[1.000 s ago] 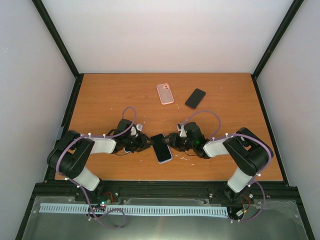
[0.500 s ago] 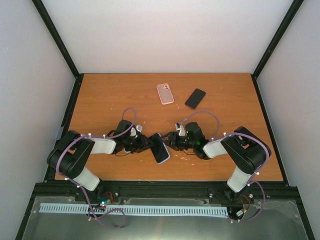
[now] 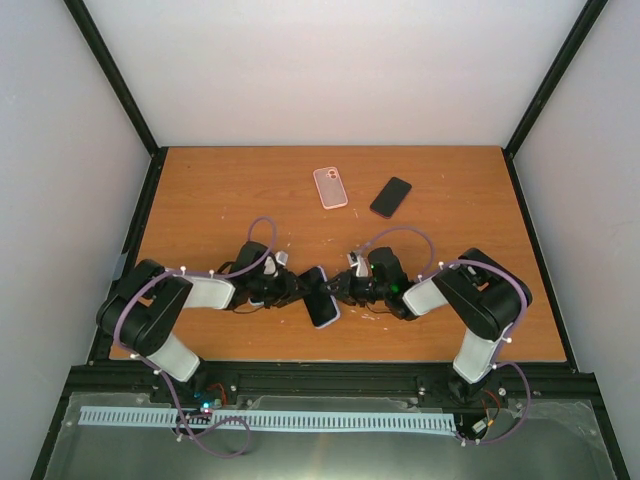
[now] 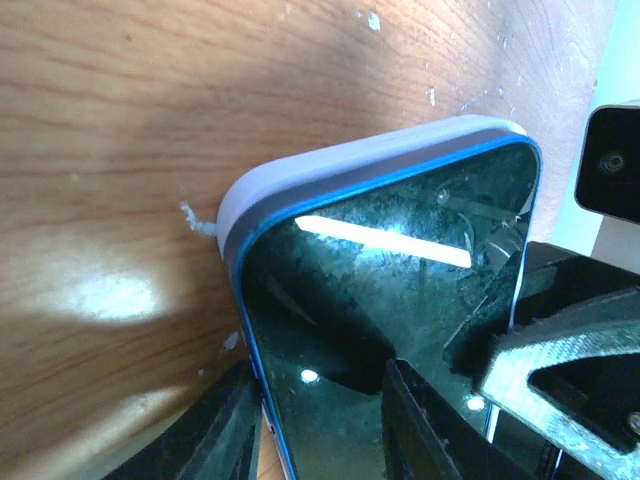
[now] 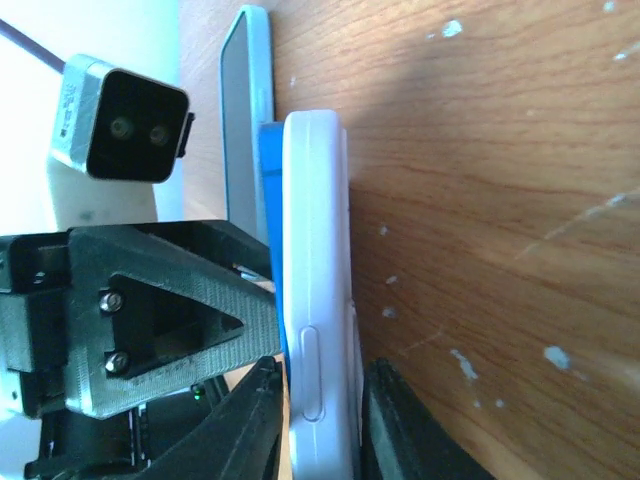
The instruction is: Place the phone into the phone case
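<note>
A blue-rimmed phone [image 3: 322, 298] with a dark screen sits partly in a pale lavender case, held tilted between both grippers at the table's near middle. My left gripper [image 3: 298, 290] is shut on the phone [image 4: 400, 300]; one finger [image 4: 425, 420] lies on the screen and the other [image 4: 205, 430] is behind the phone's edge. The case [image 4: 300, 180] wraps its far corner. My right gripper [image 3: 341, 289] is shut on the case [image 5: 318, 260] across its thickness; the phone's blue edge [image 5: 270, 200] shows just left of it.
A pink-rimmed clear case [image 3: 330, 187] and a black phone [image 3: 390, 196] lie flat at the back middle of the wooden table [image 3: 200, 200]. The left gripper's body [image 5: 150, 300] and its camera [image 5: 125, 120] sit close to my right fingers.
The right gripper has closed and moved slightly towards the left one. The phone and case have stayed nearly where they were, at about the same tilt.
</note>
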Action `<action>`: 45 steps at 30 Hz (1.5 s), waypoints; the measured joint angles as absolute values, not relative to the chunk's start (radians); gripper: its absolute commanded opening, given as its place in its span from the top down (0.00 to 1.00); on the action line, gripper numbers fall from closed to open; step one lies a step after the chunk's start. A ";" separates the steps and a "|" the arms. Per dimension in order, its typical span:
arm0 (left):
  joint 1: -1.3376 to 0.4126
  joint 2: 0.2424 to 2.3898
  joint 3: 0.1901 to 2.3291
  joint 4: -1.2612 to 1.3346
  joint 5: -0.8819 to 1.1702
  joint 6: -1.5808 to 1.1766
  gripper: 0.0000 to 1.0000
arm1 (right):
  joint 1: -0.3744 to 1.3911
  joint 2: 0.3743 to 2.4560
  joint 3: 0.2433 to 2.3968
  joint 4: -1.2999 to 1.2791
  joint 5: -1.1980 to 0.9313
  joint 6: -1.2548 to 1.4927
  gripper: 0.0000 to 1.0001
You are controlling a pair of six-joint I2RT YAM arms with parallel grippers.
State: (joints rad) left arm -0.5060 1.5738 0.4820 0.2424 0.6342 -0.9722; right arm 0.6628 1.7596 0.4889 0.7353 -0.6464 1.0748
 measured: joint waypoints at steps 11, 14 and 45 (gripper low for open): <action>-0.519 1.573 0.444 0.315 0.668 -1.024 0.62 | 0.663 1.753 0.489 0.694 -0.618 1.005 0.92; -0.519 1.543 0.449 0.272 0.676 -1.012 0.51 | 0.664 1.744 0.488 0.690 -0.614 1.006 0.93; -0.471 0.991 0.352 0.439 0.877 -1.132 0.27 | 0.666 1.291 0.396 0.938 -0.599 1.282 0.92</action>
